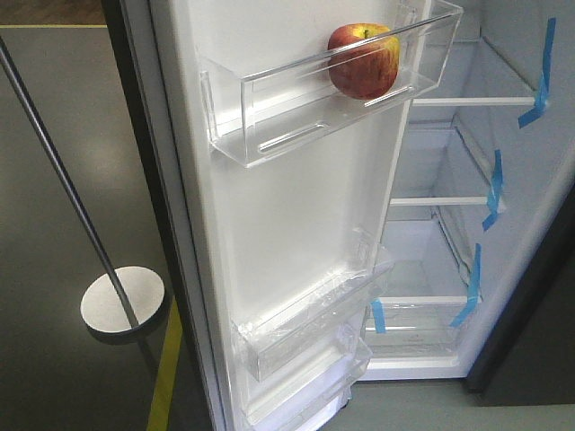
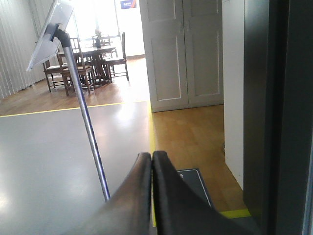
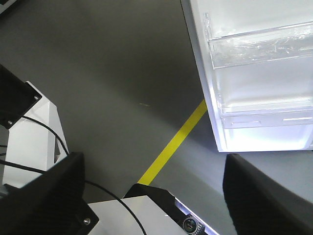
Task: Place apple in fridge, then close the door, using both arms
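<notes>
The door [image 1: 296, 224] of the fridge [image 1: 449, 233] stands wide open, and its white inner face is turned to the front camera. The apple [image 1: 363, 60] rests in the top clear bin [image 1: 269, 126] of the door, at the right end of this bin, the end nearest to the fridge interior. Lower on the door there are more clear bins [image 1: 305, 332], with nothing visible inside. Inside the fridge, white shelves [image 1: 445, 201] carry strips of blue tape [image 1: 492, 190] at their front edges. Left of the door, a thin metal pole [image 1: 63, 180] rises slanted from a round base [image 1: 121, 299] on the grey floor, close to a yellow line [image 1: 164, 377]. In the left wrist view the left end effector [image 2: 151, 161] is closed, its two fingers pressed together with nothing between them; it points out over the floor, with the pole to its left and the dark edge of the door to its right, and a dining table with chairs [image 2: 93, 58] far behind. The right end effector [image 3: 152, 159] is spread wide and empty; it hangs above the floor and points toward the lower end of the door, apart from it.
</notes>
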{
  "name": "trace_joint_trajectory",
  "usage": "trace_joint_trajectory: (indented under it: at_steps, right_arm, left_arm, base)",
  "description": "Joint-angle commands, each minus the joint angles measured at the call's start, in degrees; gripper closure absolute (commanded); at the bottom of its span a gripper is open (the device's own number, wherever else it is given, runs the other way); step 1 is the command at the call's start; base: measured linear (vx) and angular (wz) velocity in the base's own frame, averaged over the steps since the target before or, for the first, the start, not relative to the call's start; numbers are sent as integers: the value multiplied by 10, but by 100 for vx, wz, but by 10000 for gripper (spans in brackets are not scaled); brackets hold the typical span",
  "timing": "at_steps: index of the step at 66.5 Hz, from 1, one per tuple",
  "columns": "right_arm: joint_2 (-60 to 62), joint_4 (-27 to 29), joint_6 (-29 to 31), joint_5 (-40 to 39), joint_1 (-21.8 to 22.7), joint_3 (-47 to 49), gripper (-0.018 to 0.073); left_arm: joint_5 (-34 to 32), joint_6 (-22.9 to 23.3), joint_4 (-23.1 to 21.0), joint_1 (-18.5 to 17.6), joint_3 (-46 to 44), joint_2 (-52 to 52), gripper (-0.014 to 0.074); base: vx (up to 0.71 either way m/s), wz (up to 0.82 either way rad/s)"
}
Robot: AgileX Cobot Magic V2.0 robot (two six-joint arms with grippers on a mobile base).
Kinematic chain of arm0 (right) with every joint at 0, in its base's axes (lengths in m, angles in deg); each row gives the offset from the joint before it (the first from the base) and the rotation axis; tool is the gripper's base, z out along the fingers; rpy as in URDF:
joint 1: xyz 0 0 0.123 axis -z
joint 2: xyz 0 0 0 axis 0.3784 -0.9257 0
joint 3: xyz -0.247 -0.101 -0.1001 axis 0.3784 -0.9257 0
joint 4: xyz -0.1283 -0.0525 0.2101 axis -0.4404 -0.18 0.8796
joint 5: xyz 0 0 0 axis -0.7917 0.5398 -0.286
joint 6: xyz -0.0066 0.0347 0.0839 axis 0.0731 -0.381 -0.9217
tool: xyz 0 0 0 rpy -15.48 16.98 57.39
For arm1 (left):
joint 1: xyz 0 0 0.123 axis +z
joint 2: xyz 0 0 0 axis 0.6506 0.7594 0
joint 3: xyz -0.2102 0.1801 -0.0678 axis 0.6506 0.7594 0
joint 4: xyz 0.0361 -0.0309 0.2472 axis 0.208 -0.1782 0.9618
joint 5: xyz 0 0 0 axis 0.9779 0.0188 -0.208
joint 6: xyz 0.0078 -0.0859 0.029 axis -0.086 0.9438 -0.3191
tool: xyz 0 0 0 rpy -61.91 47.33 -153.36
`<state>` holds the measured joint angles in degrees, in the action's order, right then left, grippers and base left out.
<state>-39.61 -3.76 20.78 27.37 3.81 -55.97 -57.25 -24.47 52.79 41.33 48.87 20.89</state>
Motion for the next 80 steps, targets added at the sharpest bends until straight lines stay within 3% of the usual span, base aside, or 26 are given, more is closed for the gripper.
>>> trace_joint_trajectory:
  at_steps: [1, 7, 13, 17, 29, 34, 42, 49, 60, 80]
  right_arm:
    - [-8, 20, 3, -26, 2, 12, 4]
    - [-8, 20, 3, -26, 2, 12, 4]
    - [-8, 20, 3, -26, 2, 12, 4]
    - [-8, 20, 3, -26, 2, 12, 4]
    - [-8, 20, 3, -26, 2, 12, 4]
    - [-8, 20, 3, -26, 2, 12, 4]
    - [-8, 20, 3, -26, 2, 12, 4]
    - [-8, 20, 3, -26, 2, 12, 4]
    - [-8, 20, 3, -26, 2, 12, 4]
    - [-7, 20, 3, -26, 2, 12, 4]
  left_arm:
    - [-47, 0, -1, -3, 8, -9, 603]
    - [-48, 4, -2, -3, 8, -9, 603]
    - [-47, 42, -40, -3, 8, -9, 603]
    - [-54, 48, -42, -3, 8, -9, 603]
    - [-141, 82, -69, -3, -7, -8, 603]
    - [-141, 95, -79, -3, -36, -7, 603]
    - [-94, 86, -74, -3, -113, 23, 603]
    - [-42, 46, -53, -3, -191, 90, 603]
    - [99, -20, -45, -3, -318, 227, 603]
    - [277, -53, -46, -3, -498, 475, 603]
  base:
    - [0, 0]
    - [0, 0]
    - [0, 0]
    - [0, 0]
    - [0, 0]
    - [0, 0]
    - [0, 0]
    - [0, 0]
    - [0, 0]
    - [0, 0]
